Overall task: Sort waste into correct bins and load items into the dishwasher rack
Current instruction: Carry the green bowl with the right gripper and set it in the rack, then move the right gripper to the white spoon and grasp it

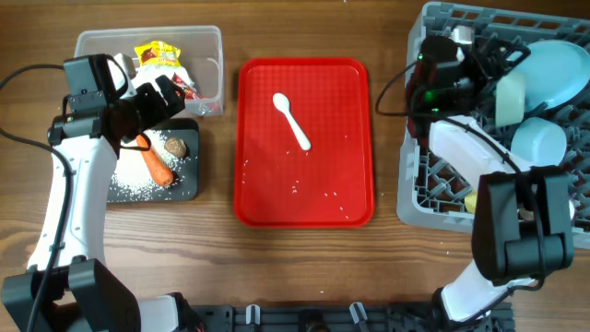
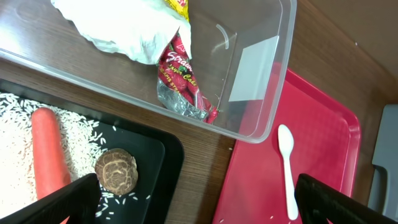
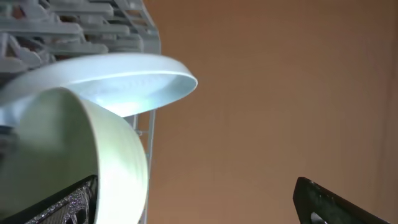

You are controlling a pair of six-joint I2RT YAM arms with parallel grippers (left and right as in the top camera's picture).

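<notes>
Inside the clear bin [image 2: 264, 121], only left wrist shows red wrapper [image 2: 177, 71] lettering.

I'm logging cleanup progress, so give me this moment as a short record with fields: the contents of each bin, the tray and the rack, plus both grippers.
clear bin: red and yellow wrappers, white tissue
black bin: carrot, brown lump, rice
red tray: white spoon, a few loose grains
rack: blue plate, blue bowl, pale cup
left gripper: open, empty, above the bins
right gripper: open, over the rack beside the cup
</notes>
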